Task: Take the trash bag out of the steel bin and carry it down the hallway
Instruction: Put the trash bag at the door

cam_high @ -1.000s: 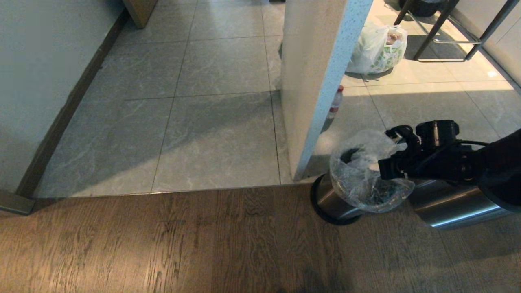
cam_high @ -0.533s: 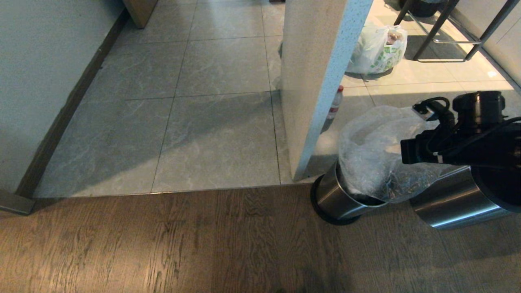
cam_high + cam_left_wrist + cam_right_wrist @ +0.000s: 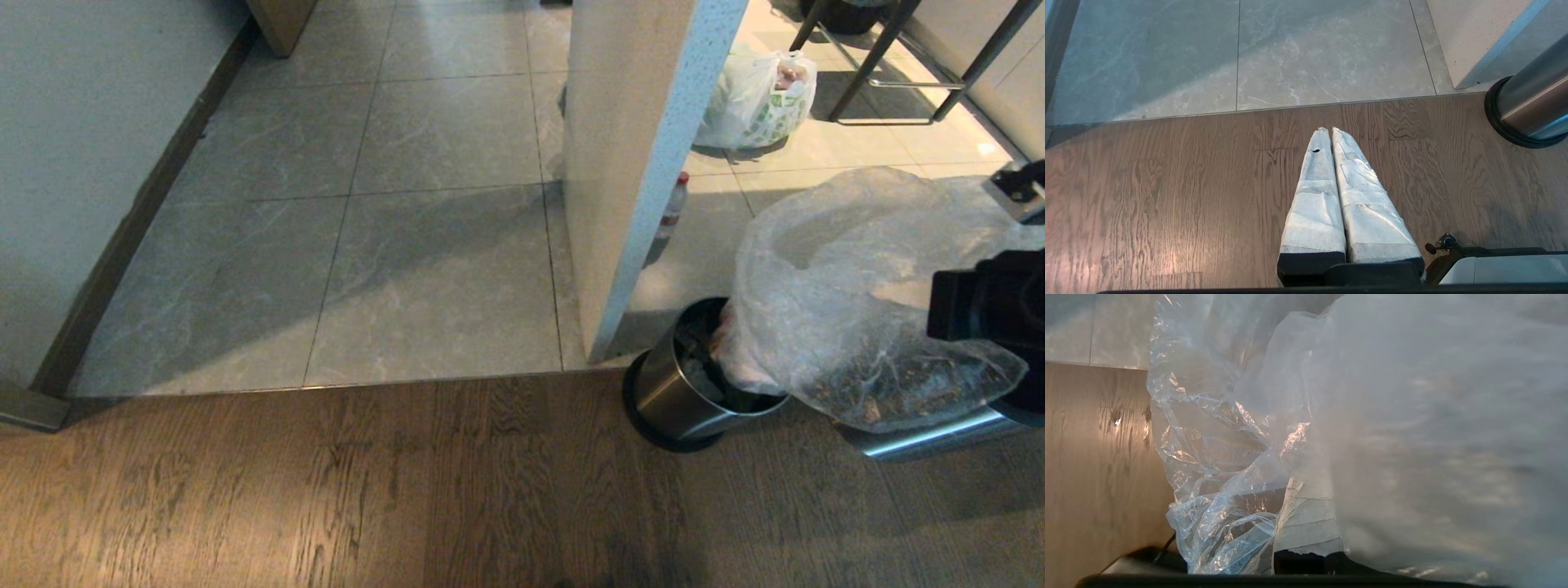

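Note:
The clear crinkled trash bag (image 3: 849, 302) hangs lifted above the small steel bin (image 3: 665, 400), with its lower left end still at the bin's black rim. Brown debris lies in the bag's sagging bottom. My right gripper (image 3: 902, 294) is at the right edge of the head view, shut on the bag's upper part. In the right wrist view the bag (image 3: 1216, 428) fills the picture, and one taped finger (image 3: 1306, 522) shows behind the plastic. My left gripper (image 3: 1329, 130) is shut and empty over the wood floor, left of the bin (image 3: 1531, 106). The tiled hallway floor (image 3: 408, 245) lies ahead.
A white wall corner (image 3: 637, 163) stands just behind the bin. Beyond it are a small bottle (image 3: 673, 204), a white bag with green print (image 3: 759, 98) and dark stool legs (image 3: 882, 57). A larger steel cylinder (image 3: 922, 441) sits right of the bin. A wall (image 3: 82, 163) borders the left.
My right gripper has risen and drawn back to the right with the bag, pulling most of it up out of the bin. The bin and left arm have stayed still.

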Controlling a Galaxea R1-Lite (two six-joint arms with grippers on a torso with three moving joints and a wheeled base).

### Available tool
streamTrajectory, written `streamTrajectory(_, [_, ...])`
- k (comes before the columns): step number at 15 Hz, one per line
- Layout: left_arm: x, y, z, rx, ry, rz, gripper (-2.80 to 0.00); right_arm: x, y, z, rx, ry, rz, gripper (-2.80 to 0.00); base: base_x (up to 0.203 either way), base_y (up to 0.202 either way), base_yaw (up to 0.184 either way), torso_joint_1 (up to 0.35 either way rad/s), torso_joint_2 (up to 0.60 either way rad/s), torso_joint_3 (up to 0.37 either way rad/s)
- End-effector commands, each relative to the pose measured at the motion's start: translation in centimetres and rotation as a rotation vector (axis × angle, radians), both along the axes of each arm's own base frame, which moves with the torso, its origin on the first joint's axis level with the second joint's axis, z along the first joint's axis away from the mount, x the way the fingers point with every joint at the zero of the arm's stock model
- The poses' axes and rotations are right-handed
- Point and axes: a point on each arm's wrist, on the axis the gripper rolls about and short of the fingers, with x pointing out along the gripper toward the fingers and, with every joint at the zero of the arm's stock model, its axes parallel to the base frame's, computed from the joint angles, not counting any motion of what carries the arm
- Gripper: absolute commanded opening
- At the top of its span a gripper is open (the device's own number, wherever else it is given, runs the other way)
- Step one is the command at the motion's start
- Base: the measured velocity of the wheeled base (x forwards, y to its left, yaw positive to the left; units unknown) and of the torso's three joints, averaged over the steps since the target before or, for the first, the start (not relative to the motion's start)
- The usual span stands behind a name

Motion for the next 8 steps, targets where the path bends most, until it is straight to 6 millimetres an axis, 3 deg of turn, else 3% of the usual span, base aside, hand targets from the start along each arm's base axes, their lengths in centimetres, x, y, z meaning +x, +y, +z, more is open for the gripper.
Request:
streamTrajectory(1, [0.0, 0.0, 0.0, 0.000, 0.000, 0.000, -2.80, -5.0, -0.2, 0.6, 0.005, -0.055, -0.034, -2.80, 0.000, 0.000, 0.000, 0.000, 0.00, 0.000])
streamTrajectory(4, [0.0, 0.0, 0.0, 0.000, 0.000, 0.000, -2.80, -11.3, -0.3, -3.4, 0.012, -0.006, -0.110, -2.80, 0.000, 0.000, 0.000, 0.000, 0.00, 0.000])
streamTrajectory(8, [0.0, 0.0, 0.0, 0.000, 0.000, 0.000, -2.80, -18.5, 0.5, -9.3, -0.010, -0.086, -0.174, -2.80, 0.000, 0.000, 0.000, 0.000, 0.00, 0.000])
